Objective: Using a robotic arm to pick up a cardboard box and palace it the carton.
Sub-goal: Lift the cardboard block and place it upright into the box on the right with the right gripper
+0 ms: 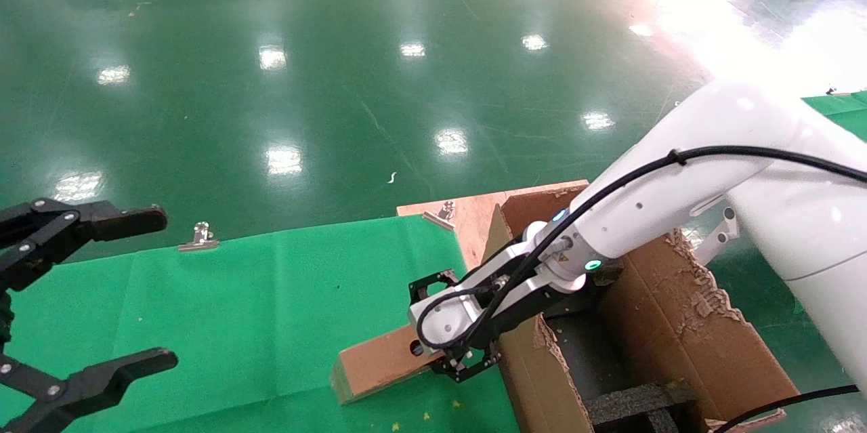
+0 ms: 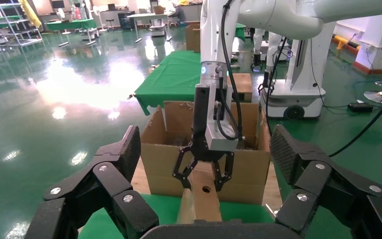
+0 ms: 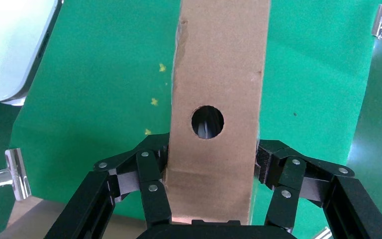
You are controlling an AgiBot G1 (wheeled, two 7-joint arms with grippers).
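Head view: right end effector (image 1: 443, 331) at near end of cardboard box (image 1: 379, 362), beside carton (image 1: 684, 324).
Right end effector: clamped on cardboard box (image 3: 214, 99), fingers (image 3: 151, 174) pressed to both sides beside round hole.
Cardboard box: lying on green counter (image 1: 237, 304), one end against carton wall.
Left end effector (image 1: 81, 297): spread wide, holding nothing, at counter's left edge.

your head view looks forward and down from above the carton (image 1: 677, 324). your left wrist camera sits low, well apart from the carton (image 2: 206, 149), facing its side across the table. your right wrist camera sits close beside it, facing the cardboard box (image 3: 214, 99), which all three views share.
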